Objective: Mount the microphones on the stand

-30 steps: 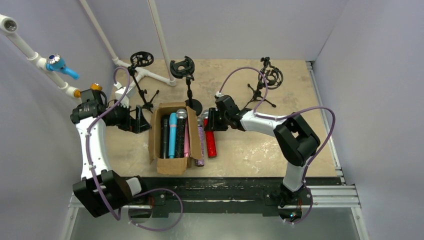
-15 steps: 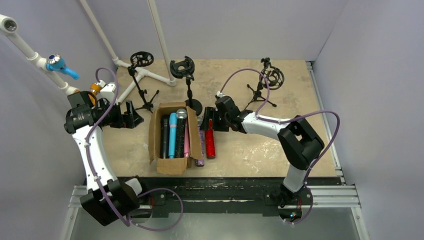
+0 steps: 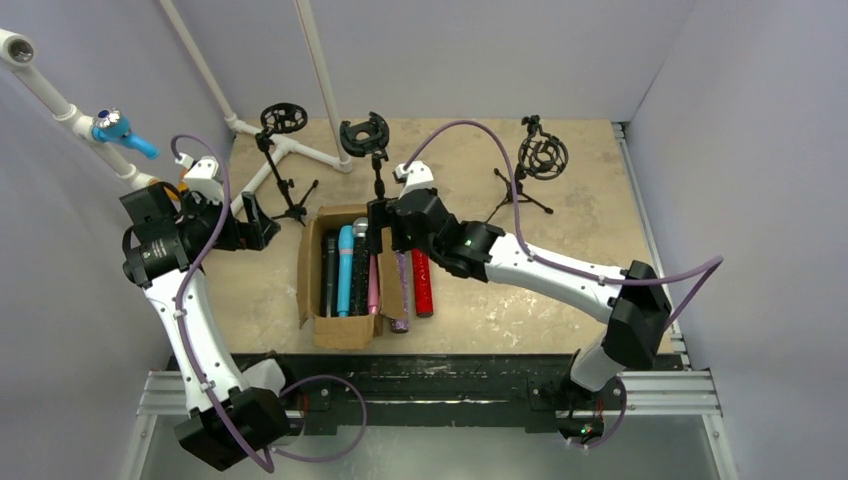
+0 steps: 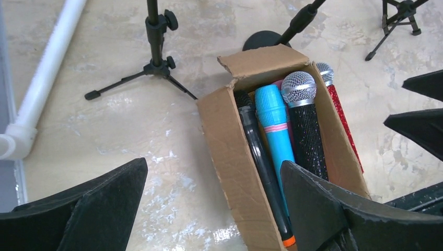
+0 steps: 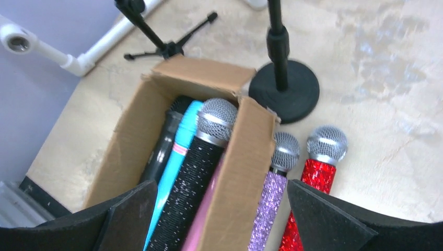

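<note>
A cardboard box (image 3: 310,275) on the left part of the table holds a black, a blue (image 4: 274,125) and a glittery black microphone (image 5: 196,172), plus a pink one. Beside its right wall lie a glittery purple microphone (image 3: 402,295) and a glittery red microphone (image 3: 421,285), heads pointing away. Three stands rise behind: a left tripod stand (image 3: 283,120), a round-base stand (image 3: 365,135) and a right tripod stand (image 3: 541,155). My right gripper (image 5: 222,209) hovers open above the box's right wall, holding nothing. My left gripper (image 4: 213,167) is open to the left of the box.
White pipes (image 3: 300,150) run across the back-left corner, and one on the left wall carries a blue fitting (image 3: 118,130). Grey walls close in the table on three sides. The round base (image 5: 284,89) stands just behind the box.
My right gripper has opened, left the glittery red microphone lying on the table, and swung left and back over the box. The left gripper has pulled back to the left.
</note>
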